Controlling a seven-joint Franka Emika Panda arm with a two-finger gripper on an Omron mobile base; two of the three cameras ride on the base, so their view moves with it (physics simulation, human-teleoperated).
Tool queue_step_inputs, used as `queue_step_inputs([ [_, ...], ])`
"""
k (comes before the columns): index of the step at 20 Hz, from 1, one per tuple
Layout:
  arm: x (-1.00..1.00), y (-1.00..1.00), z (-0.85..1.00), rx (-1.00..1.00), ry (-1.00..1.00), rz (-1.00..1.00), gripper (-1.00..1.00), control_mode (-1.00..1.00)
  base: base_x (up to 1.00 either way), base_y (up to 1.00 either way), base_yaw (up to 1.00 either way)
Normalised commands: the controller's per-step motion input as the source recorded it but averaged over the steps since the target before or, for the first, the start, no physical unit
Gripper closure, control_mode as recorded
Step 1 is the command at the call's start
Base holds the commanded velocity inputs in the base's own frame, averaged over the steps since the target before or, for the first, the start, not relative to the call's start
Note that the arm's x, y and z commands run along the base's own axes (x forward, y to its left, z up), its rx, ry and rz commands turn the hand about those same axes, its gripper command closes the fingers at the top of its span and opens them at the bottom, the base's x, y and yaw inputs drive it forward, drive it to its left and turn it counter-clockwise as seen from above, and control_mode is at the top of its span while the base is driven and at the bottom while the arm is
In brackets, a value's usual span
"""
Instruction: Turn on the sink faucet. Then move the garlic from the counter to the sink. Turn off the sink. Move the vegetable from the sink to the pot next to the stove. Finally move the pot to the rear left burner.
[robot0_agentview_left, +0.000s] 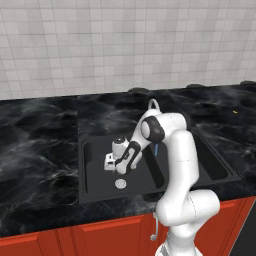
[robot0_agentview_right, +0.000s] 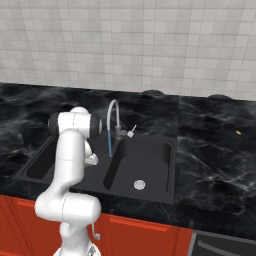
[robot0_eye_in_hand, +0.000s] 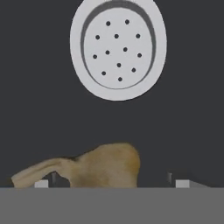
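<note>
My gripper (robot0_agentview_left: 110, 165) reaches down into the left bowl of the dark grey sink (robot0_agentview_left: 90, 170). In the hand view its fingertips (robot0_eye_in_hand: 41, 183) stand wide apart, so it is open. The tan garlic (robot0_eye_in_hand: 105, 166) lies loose between them, nearer the left tip, just short of the round silver drain (robot0_eye_in_hand: 118, 50). The sink faucet (robot0_agentview_right: 114, 112) arches over the divider, and a thin blue stream (robot0_agentview_right: 110, 145) runs from its spout. The faucet (robot0_agentview_left: 152, 105) shows behind my arm in the left base view. The pot and the stove are out of view.
Glossy black counter (robot0_agentview_left: 40, 140) surrounds the sink above red cabinet fronts (robot0_agentview_left: 75, 240). The right bowl has its own drain (robot0_agentview_right: 139, 184). A tiny yellow speck (robot0_agentview_right: 238, 132) lies on the counter to the right. A tiled wall (robot0_agentview_left: 125, 45) stands behind.
</note>
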Motion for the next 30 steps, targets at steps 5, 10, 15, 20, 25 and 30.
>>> queue_step_inputs([
  [5, -0.13, 0.0, 0.29, 0.0, 0.0, -0.1, -1.0, -1.0, 0.0, 0.0, 0.0],
  [10, -0.12, 0.0, 0.36, 0.0, 0.0, -0.11, -1.0, -1.0, 0.0, 0.0, 0.0],
  [15, -0.19, 0.0, 0.46, 0.0, 0.0, -0.12, -1.0, -1.0, 0.0, 0.0, 0.0],
  [20, -0.32, -0.03, 0.74, 0.0, 0.0, -0.08, -1.0, -1.0, 0.0, 0.0, 0.0],
  [25, -0.33, -0.02, 0.79, 0.0, 0.0, -0.05, -1.0, -1.0, 0.0, 0.0, 0.0],
  [30, -0.36, -0.01, 0.72, 0.0, -0.02, -0.02, -1.0, -1.0, 0.0, 0.0, 0.0],
])
